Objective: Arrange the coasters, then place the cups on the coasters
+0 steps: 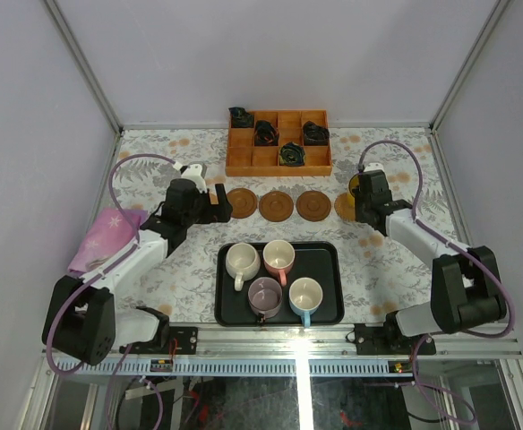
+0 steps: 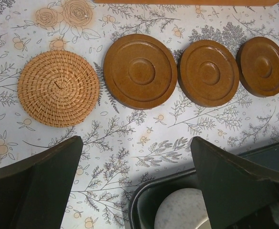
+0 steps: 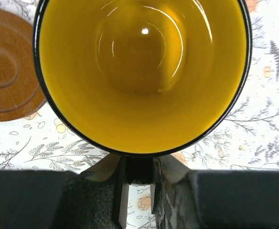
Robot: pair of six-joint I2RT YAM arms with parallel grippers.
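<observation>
Right wrist — right claw (image 3: 138,186), pointing down, pinches yellow cup (image 3: 142,71).

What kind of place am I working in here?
Probably a lab test booth dressed up like a dining table: plain walls on a metal frame, a flowered tablecloth, and a rail along the near edge carrying the arm bases.

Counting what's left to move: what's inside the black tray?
A white cup, a pink cup, a mauve cup and a light blue cup, all upright, apparently empty. The tray floor beneath each is covered.
</observation>
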